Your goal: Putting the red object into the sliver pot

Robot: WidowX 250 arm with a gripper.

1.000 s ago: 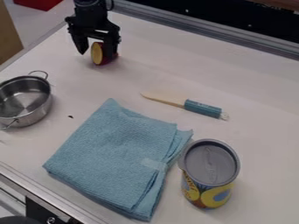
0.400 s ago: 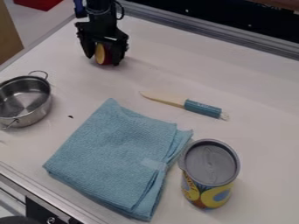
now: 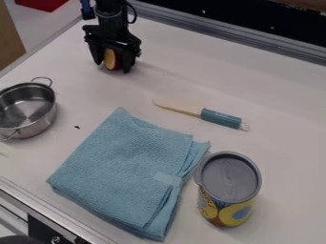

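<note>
Camera view, upper left: the black gripper hangs down over the far left part of the pale tabletop, its two fingers standing wide apart. Between them is the red object, a rounded thing with a flat yellow face turned toward the camera and its dark red side mostly behind the finger on the image's right. Whether the fingers press on it, I cannot tell.

The silver pot stands upright near the left edge of the view, well apart from the red object and closer to the camera. It is cut off by that edge. One loop handle sticks up from its far side and another from its near side; the inside of the pot is bare metal.

A folded blue cloth lies flat in the middle foreground, to the right of the pot and apart from it. Beyond the cloth is a knife with a pale blade pointing left and a blue-green handle toward the right. Just beside the cloth's right edge, a can stands upright, its top grey and its side yellow and blue. A small dark speck lies between pot and cloth.
</note>
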